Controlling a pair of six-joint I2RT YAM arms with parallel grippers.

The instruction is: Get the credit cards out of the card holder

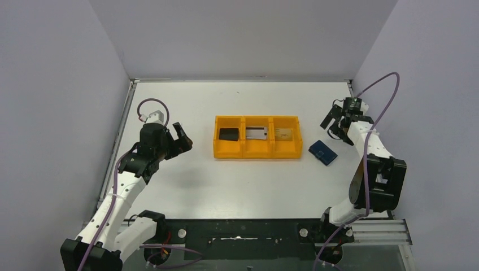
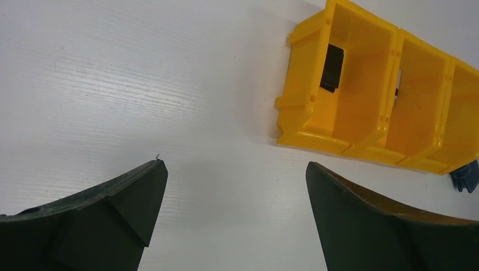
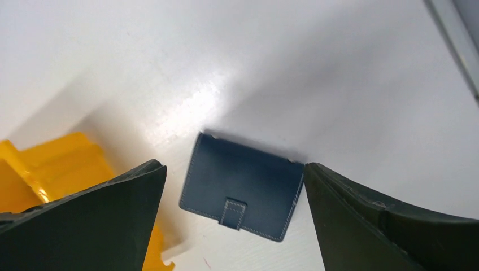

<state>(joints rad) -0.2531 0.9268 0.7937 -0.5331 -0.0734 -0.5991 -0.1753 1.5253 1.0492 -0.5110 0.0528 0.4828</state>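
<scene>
by the look of it the job is all but finished. the credit cards [image 1: 256, 132] lie out in the orange tray [image 1: 257, 153], one to a compartment: a black card [image 1: 229, 134] at the 9 o'clock end, a silver-grey card [image 1: 257, 134] in the middle and a gold-tan card [image 1: 284, 134] at the 3 o'clock end. the card holder [image 1: 322, 152] lies folded shut on the white tabletop [image 1: 237, 186], just beside the tray at about its 4 o'clock and apart from it. whether a card is left inside cannot be told with it closed.

the left hand [image 1: 183, 137] hangs at the tray's 9 o'clock, well apart from it, spread wide with nothing in it. the right hand [image 1: 333, 127] hovers near the card holder's 1 o'clock, likewise wide and empty; its wrist view shows the card holder between the two fingers, untouched.

the card holder is dark navy and leather-like, a rounded rectangle with pale stitching along the edges and a small closing tab [image 3: 234, 212] lapped over one side. the tray is glossy moulded plastic with thin dividing walls. the cards are thin, stiff and flat. the tabletop has a faint fine-lined grain and a soft sheen.
</scene>
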